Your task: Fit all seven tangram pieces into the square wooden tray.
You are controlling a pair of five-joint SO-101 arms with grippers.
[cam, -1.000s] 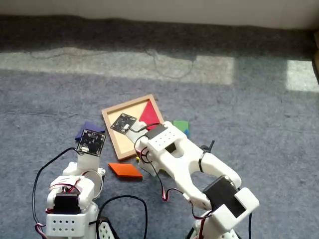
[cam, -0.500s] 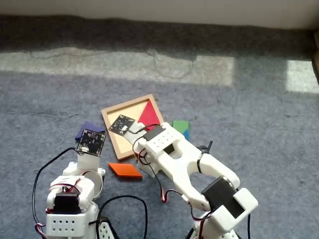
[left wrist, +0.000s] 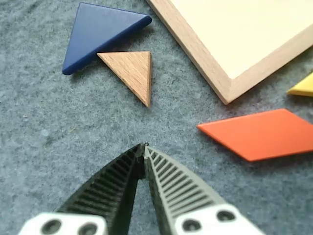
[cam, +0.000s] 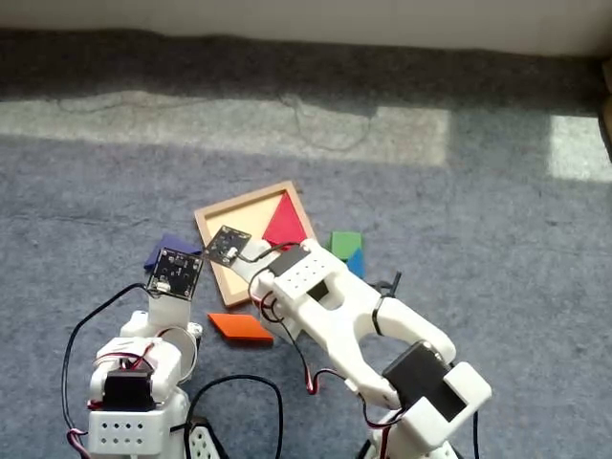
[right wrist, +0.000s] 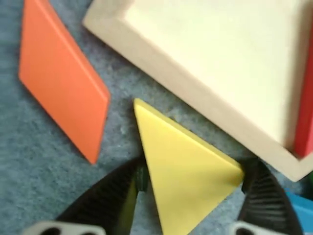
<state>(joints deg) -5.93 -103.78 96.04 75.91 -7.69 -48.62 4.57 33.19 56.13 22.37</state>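
Right hand (right wrist: 194, 178) spread astride yellow triangle (right wrist: 181, 159); just beside wooden tray (right wrist: 190, 100)

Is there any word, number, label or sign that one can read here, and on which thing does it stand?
None can be read.
The wooden tray, red triangle, orange parallelogram, yellow triangle and blue triangle carry no print.
The circuit board on one wrist shows marks too small to read.
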